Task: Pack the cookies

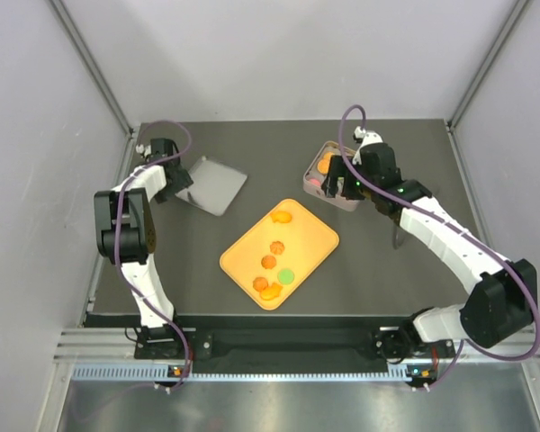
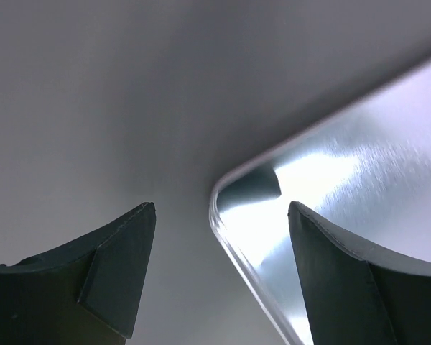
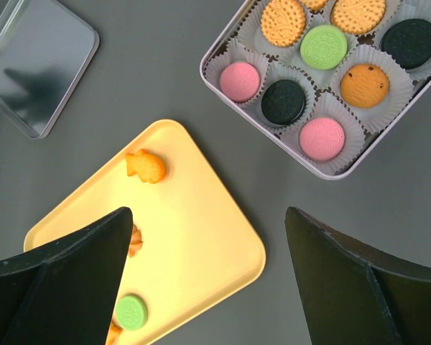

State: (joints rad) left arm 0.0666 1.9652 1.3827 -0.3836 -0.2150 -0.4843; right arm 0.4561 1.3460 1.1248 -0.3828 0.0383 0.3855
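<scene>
Several cookies lie on the orange tray: orange ones and a green one. In the right wrist view the tray holds an orange fish-shaped cookie and a green cookie. The pink tin holds orange, green, black and pink cookies in paper cups. My right gripper is open and empty, high between tray and tin; from above it covers part of the tin. My left gripper is open, its jaws either side of the silver lid's corner.
The silver lid lies on the dark table at the back left, beside my left gripper. It also shows in the right wrist view. Grey walls close in the table on the left, right and back.
</scene>
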